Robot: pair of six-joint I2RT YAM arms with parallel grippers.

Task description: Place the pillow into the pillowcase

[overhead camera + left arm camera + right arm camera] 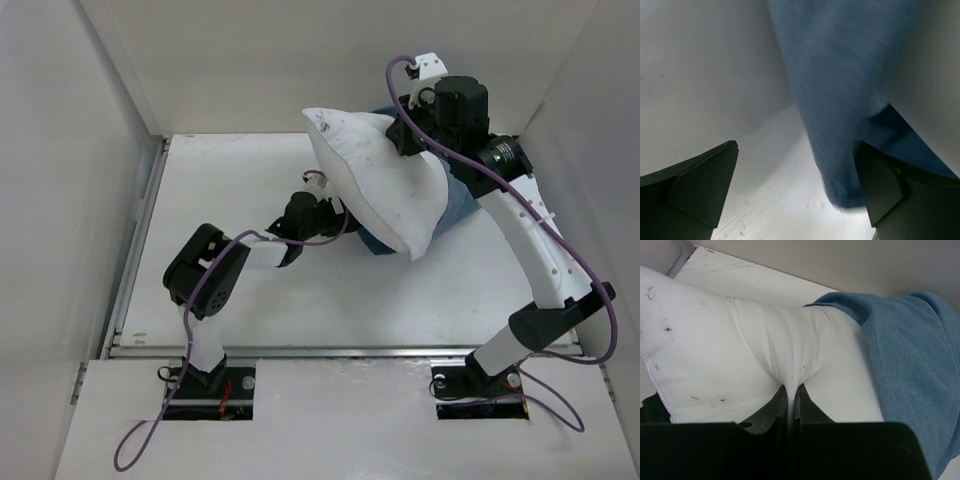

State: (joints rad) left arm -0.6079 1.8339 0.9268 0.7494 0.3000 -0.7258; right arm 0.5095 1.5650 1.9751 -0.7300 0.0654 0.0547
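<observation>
I see the pillow [375, 185] at the back right of the table [250, 290], plump and tilted, with dark specks on its cover. My right gripper [791, 390] is clamped on a fold of the pillow's white fabric, jaws nearly together. The pillowcase [910, 365] lies against the pillow's far side. From above only blue edges show past the pillow, which covers most of it. I cannot tell whether any of the pillow is inside. My left gripper [796, 145] sits low by the pillow's near edge, jaws wide apart and holding nothing. A hanging length of pillowcase crosses between them, close to one finger. White walls [80, 150] close in the table.
</observation>
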